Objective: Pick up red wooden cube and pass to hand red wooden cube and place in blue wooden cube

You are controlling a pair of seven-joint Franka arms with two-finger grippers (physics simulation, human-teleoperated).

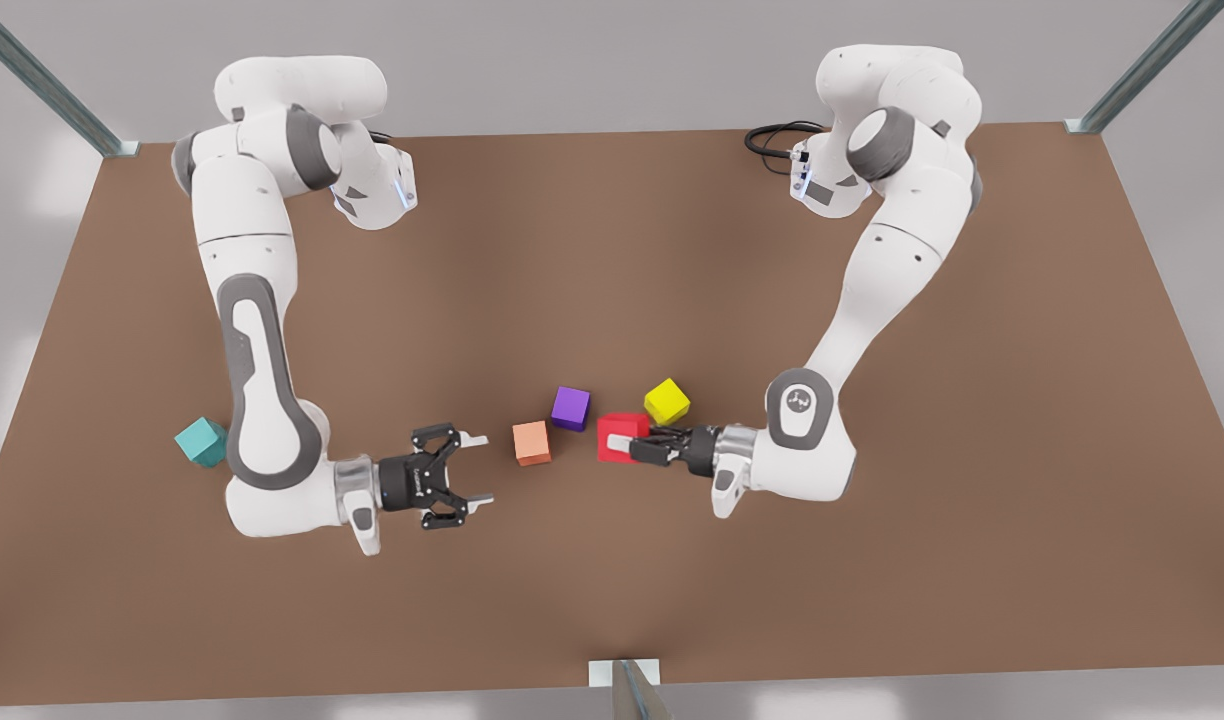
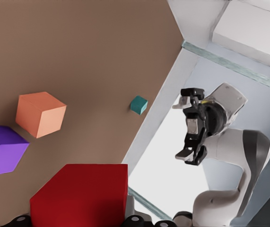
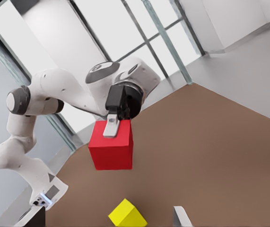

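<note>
The red wooden cube (image 1: 617, 432) (image 2: 80, 194) (image 3: 111, 146) is clamped in my left gripper (image 1: 627, 442), the arm on the front view's right, and hangs a little above the brown table near its middle. My right gripper (image 1: 484, 468) (image 2: 181, 130) is on the front view's left, open and empty. It points at the red cube from about a hand's width away. The blue wooden cube (image 1: 202, 442) (image 2: 138, 105), teal in colour, rests on the table at the far left of the front view, behind the right arm's forearm.
A pale orange cube (image 1: 532, 443) and a purple cube (image 1: 570, 408) lie between the two grippers. A yellow cube (image 1: 666, 401) sits just behind the left gripper. The table (image 1: 872, 600) has bare room along its front, and metal frame posts stand at its corners.
</note>
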